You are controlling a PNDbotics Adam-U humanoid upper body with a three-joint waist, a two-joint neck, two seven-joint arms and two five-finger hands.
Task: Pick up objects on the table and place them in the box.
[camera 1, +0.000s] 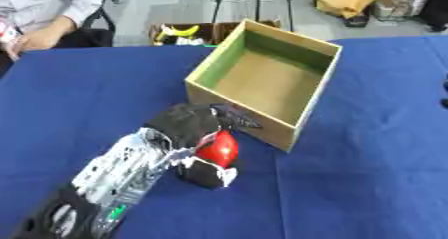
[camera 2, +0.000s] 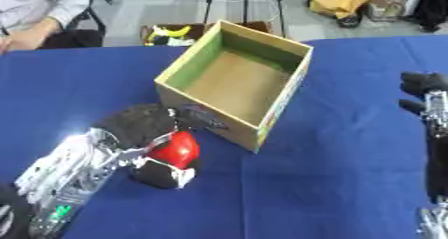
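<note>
L hand (camera 1: 194,133) comes in from lower left, low over the blue table (camera 1: 367,183); fingers and thumb curled round a red object (camera 1: 219,149), rounded and glossy, prob. a small fruit or ball but too blurred to be sure; object sits between thumb below and fingers above, close to the cloth, can't tell if it touches; R hand (camera 2: 423,85) at the right edge of the right eye view, dark fingers pointing left, looks relaxed and holding nothing, well apart from the rest; just beyond the L hand is the box (camera 1: 302,120), open top, pale wood outside, green inner walls, brown floor, set cornerwise; its near corner is just beside the held object; nothing visible inside it.
</note>
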